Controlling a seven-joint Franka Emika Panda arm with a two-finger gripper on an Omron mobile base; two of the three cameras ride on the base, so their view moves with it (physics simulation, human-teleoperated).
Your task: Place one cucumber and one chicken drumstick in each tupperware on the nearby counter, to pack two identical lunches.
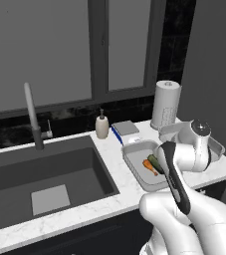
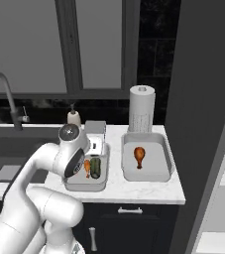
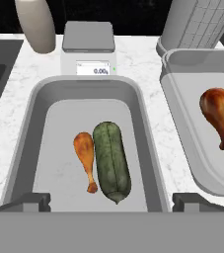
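Observation:
On the white counter [image 2: 115,191] stand two light-grey tupperware side by side. The left tupperware [image 3: 39,128] holds a dark green cucumber [image 3: 111,160] lying right beside an orange-brown chicken drumstick [image 3: 85,155]. A single chicken drumstick [image 3: 219,113] lies in the right tupperware [image 3: 182,108]. My gripper [image 3: 112,202] hovers over the near end of the left tupperware, open, nothing between its fingertips [image 3: 32,201]. From the right base view the same cucumber [image 2: 95,167] and drumstick [image 2: 87,167] show just past my hand.
A small scale [image 3: 88,47] and a soap bottle [image 3: 37,24] stand behind the left tupperware. A paper towel roll [image 2: 141,109] rises behind the right one. The dark sink [image 1: 45,179] with its faucet [image 1: 33,117] lies left; a tall dark panel [image 2: 203,99] bounds the counter's right.

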